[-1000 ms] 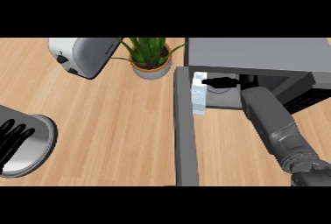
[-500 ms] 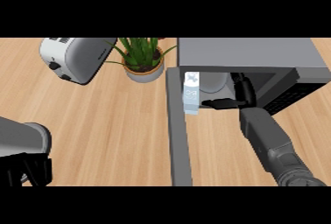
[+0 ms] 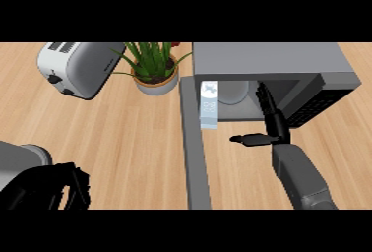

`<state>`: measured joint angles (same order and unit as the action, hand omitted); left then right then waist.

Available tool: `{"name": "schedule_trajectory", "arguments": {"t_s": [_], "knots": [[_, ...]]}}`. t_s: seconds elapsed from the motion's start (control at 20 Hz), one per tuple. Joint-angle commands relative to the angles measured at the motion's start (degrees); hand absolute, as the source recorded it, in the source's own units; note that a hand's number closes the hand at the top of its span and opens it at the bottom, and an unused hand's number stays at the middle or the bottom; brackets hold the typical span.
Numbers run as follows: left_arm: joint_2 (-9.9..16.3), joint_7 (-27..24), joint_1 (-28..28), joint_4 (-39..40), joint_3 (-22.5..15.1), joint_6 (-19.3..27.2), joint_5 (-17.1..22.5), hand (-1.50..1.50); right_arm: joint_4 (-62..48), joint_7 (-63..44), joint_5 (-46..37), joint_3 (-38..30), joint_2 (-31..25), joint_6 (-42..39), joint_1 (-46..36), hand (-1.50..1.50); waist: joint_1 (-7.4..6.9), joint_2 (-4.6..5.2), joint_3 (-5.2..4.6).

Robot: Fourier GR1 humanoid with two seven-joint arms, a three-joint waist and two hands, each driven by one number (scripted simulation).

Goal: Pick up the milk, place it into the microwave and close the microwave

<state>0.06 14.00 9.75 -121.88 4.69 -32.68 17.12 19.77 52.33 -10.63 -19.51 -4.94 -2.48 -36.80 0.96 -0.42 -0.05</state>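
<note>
Right hand, centre-right of frame: fingers straight and together, thumb sticking out left, holding nothing. Milk is just left of it, apart, at the mouth of the open microwave; long axis runs up-down in the frame. Vs 0.5 s ago, hand was higher in the frame, beside the carton. Left hand at lower left, fingers curled.

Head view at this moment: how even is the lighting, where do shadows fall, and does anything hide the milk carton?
Head view: light on the wooden counter is even, no glare. The microwave cavity is darker toward its right wall. The milk carton stands at the cavity's left edge, unobstructed and legible as a carton, its print too small to read. The right hand is open beside it, not touching; the left hand shows dark, lower left.
</note>
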Motion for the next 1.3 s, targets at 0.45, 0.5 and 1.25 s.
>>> {"name": "schedule_trajectory", "arguments": {"t_s": [0.45, 0.5, 1.25], "knots": [[-0.1, -7.7, -11.1, 10.8, -15.7, 7.2, -18.1, 1.50, 28.1, -4.6, 3.1, 5.1, 0.4, -5.8, 25.6, -1.50, 1.24, -0.04, -0.09], [-0.1, -9.1, -12.1, 14.2, -16.6, 6.2, -19.0, 1.50, 30.0, -5.0, 2.8, 5.8, -0.5, -7.1, 27.5, -1.50, 1.73, -0.02, -0.12], [-0.1, -27.9, -28.6, 54.2, -38.5, 34.0, -26.7, 1.50, 62.3, -8.1, 9.6, 8.2, -5.7, -20.3, 50.0, -1.50, 2.43, 0.62, -0.12]]}}
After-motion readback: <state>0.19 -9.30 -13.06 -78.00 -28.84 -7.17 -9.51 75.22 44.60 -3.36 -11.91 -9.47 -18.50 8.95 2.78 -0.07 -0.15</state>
